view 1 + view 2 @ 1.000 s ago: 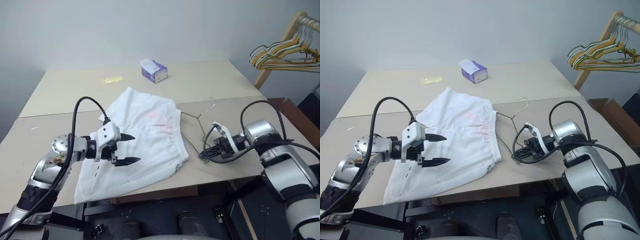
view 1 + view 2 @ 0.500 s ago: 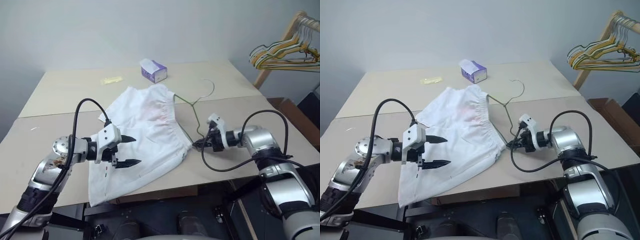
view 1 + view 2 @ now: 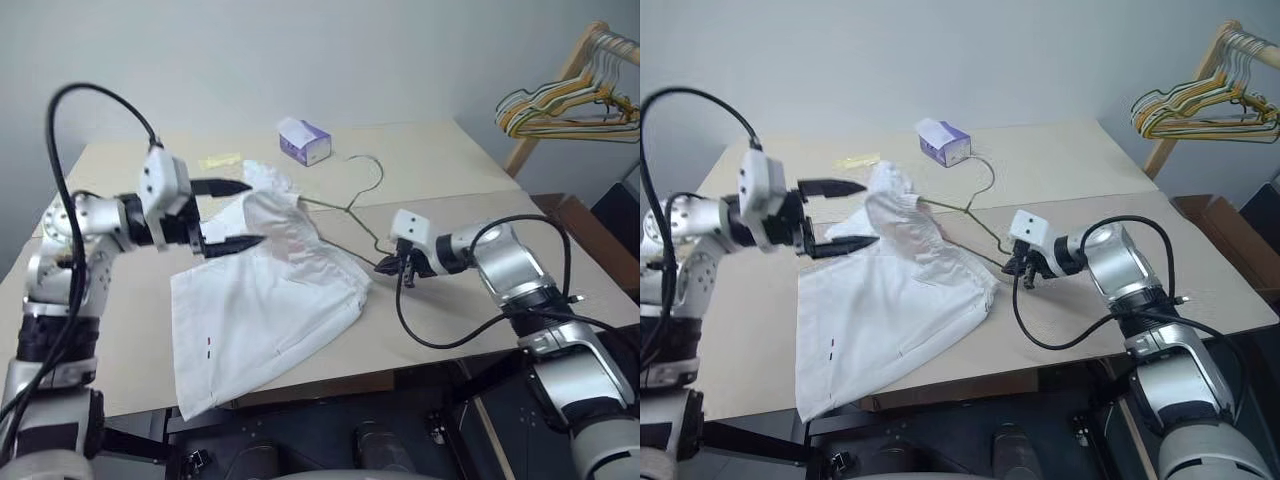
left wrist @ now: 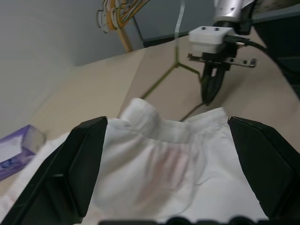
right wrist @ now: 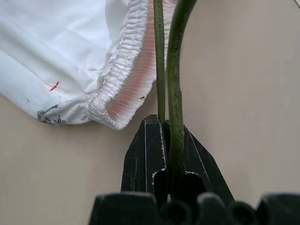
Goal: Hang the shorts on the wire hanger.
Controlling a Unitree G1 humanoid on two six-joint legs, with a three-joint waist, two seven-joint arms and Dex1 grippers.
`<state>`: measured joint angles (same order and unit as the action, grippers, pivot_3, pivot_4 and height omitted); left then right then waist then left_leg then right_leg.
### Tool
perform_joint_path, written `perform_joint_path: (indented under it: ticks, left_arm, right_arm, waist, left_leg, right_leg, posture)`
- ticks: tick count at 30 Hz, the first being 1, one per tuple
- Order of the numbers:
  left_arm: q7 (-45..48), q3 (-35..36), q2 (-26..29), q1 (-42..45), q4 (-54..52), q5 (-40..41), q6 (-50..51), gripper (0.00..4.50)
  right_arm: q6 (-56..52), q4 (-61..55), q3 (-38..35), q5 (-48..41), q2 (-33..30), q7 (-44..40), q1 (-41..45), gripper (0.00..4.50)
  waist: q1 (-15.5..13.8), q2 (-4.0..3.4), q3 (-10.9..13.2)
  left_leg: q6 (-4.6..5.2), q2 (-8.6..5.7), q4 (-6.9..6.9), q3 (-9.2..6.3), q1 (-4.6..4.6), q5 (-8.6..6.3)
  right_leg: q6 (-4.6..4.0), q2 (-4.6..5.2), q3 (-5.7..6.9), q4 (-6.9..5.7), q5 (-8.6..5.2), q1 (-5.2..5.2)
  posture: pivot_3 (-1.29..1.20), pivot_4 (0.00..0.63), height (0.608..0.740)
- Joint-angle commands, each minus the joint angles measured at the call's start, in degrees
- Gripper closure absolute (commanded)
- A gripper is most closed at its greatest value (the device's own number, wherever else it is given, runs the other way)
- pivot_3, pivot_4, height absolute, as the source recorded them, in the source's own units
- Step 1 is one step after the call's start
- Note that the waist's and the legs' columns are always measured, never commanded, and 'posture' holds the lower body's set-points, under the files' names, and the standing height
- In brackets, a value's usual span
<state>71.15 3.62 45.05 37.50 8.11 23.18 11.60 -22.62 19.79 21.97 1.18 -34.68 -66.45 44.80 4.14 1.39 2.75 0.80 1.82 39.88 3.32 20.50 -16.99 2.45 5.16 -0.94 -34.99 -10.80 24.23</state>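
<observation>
Right wrist view: our right gripper clamps the thin green wire hanger, one arm inside the white fabric shorts; left gripper wide, threading unfinished.

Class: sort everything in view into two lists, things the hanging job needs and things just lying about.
Job:
shorts
wire hanger
right gripper, shut on the hanger
left gripper, open

Lying about:
tissue box
bunch of coloured hangers
yellow scrap
table
</observation>
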Motion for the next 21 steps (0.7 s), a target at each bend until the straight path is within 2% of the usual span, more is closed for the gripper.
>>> perform_joint_path:
  ticks: [1,10,21]
  left_arm:
    - [2.96,-2.7,1.4,3.73,6.43,-5.18,-6.43,0.04]
    - [18.12,-12.2,3.05,13.99,20.65,-13.88,-14.04,0.04]
    - [21.35,-17.89,-0.48,21.02,32.5,-19.85,-18.59,0.04]
  right_arm:
    - [0.91,-3.45,1.65,3.13,0.47,0.13,2.75,4.5]
    - [-1.9,-4.86,5.61,8.06,2.96,-0.32,4.9,4.5]
    - [-4.1,-5.32,6.65,10.4,4.6,0.07,5.48,4.5]
  waist:
    - [0.12,0.0,0.0]
    - [0.06,0.0,0.0]
    - [0.24,0.0,0.0]
  left_leg:
    - [0.0,0.0,0.0,0.01,0.0,0.0]
    - [-0.04,0.01,0.05,0.01,0.18,0.03]
    - [-0.03,0.03,0.19,-0.08,0.56,0.02]
  right_leg:
    - [0.0,0.0,0.0,0.0,0.0,0.0]
    - [0.0,-0.01,0.08,-0.03,0.0,0.08]
    - [0.03,0.01,0.22,-0.1,0.01,0.26]
  posture:
    - [-0.03,0.0,0.74]
    - [-0.03,0.0,0.74]
    - [-0.06,0.0,0.74]
